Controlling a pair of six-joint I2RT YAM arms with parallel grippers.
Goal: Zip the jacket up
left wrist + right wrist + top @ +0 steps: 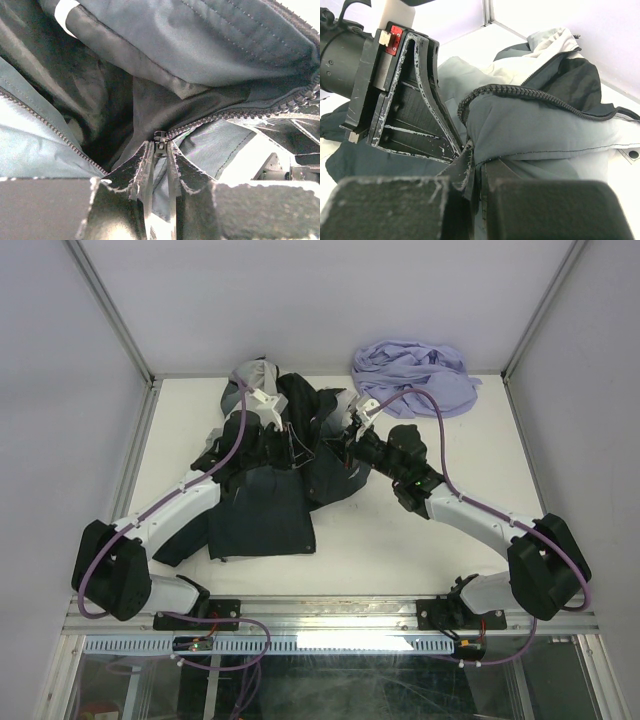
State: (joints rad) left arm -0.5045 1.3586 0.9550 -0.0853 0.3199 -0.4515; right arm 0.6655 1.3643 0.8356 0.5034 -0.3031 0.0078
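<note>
Jacket (pixel 265 505) lies lengthwise near-to-far, collar at far end. Left gripper (pixel 160 152) nearly closed, pinching zipper slider (pixel 160 139). Right gripper (pixel 477 161) clamped on jacket's front edge.

On my left wrist feed the zipper slider (pixel 160 138) sits half buried between the left gripper (pixel 160 152) fingers (lower part unseen); the jacket (pixel 215 45) overruns every edge.

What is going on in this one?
Two robot arms are working on the jacket, which lies crumpled on the table. The left gripper is pinched in at the zipper slider. The right gripper is shut on the jacket's fabric close beside it. Beyond the slider the two rows of teeth run apart, so that stretch is not yet zipped. A lavender garment lies at the far right.
</note>
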